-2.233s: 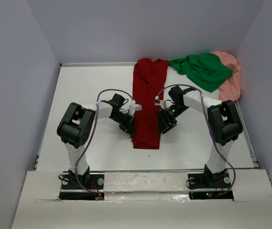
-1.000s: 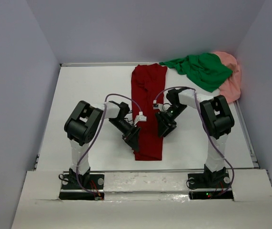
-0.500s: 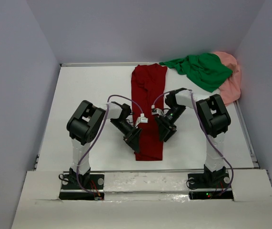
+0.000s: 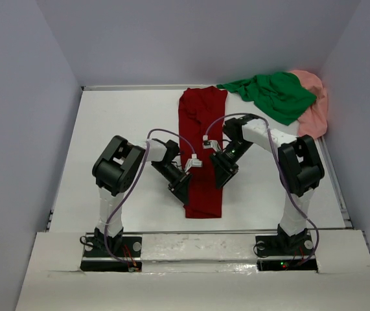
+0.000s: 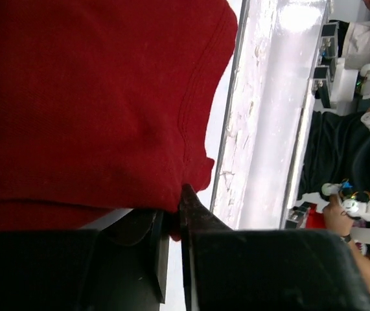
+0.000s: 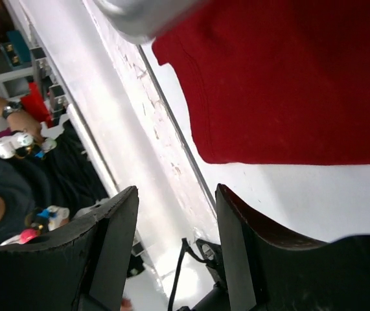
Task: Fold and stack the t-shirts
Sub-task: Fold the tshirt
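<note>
We have the soft dark red cloth t-shirt (image 4: 201, 129) mid-table, folded into a long strip, with crosswise folds left. Our left gripper (image 5: 172, 220) seems pinched on its edge. The right gripper (image 6: 175, 194) has its jaws apart, empty. The crumpled bright green t-shirt (image 4: 272, 94) and salmon pink t-shirt (image 4: 314, 113) lie unfolded far right.

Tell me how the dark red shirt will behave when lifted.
The dark red shirt looks soft and lies flat, so it will probably droop when lifted. Likely light: the left tool pinches only its edge. Folded layers may slip apart.
</note>
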Robot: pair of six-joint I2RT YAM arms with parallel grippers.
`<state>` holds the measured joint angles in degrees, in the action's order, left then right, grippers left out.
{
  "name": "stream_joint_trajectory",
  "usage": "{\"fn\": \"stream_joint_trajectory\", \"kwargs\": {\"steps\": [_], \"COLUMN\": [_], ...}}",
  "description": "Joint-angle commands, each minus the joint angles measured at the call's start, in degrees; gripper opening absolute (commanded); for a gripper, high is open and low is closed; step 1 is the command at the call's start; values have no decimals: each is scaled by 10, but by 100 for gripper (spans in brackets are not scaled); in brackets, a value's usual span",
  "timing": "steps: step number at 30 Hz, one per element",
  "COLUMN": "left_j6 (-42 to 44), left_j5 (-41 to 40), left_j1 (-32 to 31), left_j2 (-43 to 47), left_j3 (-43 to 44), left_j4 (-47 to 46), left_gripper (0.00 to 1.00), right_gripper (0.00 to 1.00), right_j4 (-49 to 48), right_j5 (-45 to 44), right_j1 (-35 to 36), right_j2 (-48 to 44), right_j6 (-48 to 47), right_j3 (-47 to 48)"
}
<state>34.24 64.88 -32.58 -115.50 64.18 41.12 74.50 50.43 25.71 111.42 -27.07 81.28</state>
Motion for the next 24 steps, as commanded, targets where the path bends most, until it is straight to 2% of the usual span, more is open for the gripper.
{"fn": "stream_joint_trajectory", "kwargs": {"steps": [1,2,3,4,9,13,15,16,19,20,22,24], "left_j6": [19,27,28,24,-8,-101,-139,-187,-234,-246,-253,-269], "left_j5": [10,10,9,7,-26,-112,-197,-241,-391,-464,-488,-565], "left_j1": [-3,-3,-3,-3,-3,1,8,7,13,14,25,28], "left_j2": [2,3,5,8,45,121,163,207,276,289,323,343], "left_j3": [-1,0,1,0,-2,-14,-28,-37,-59,-72,-84,-103], "left_j4": [18,25,28,25,-13,-115,-198,-233,-331,-378,-405,-464], "left_gripper": [37,57,85,97,99,99,99,99,99,99,99,99], "right_gripper": [57,57,59,61,65,67,66,66,66,67,67,67], "right_j4": [-22,-28,-37,-57,-169,-260,-295,-316,-399,-422,-446,-453], "right_j5": [-12,-25,-37,-59,-135,-179,-199,-209,-262,-296,-332,-351], "right_j1": [3,3,3,3,3,3,3,3,3,3,3,3], "right_j2": [-57,-62,-67,-76,-118,-131,-125,-131,-144,-140,-126,-111], "right_j6": [11,18,24,34,75,105,126,137,165,172,185,191], "right_j3": [34,35,33,29,-22,-43,-40,-50,-60,-49,-37,-14]}}
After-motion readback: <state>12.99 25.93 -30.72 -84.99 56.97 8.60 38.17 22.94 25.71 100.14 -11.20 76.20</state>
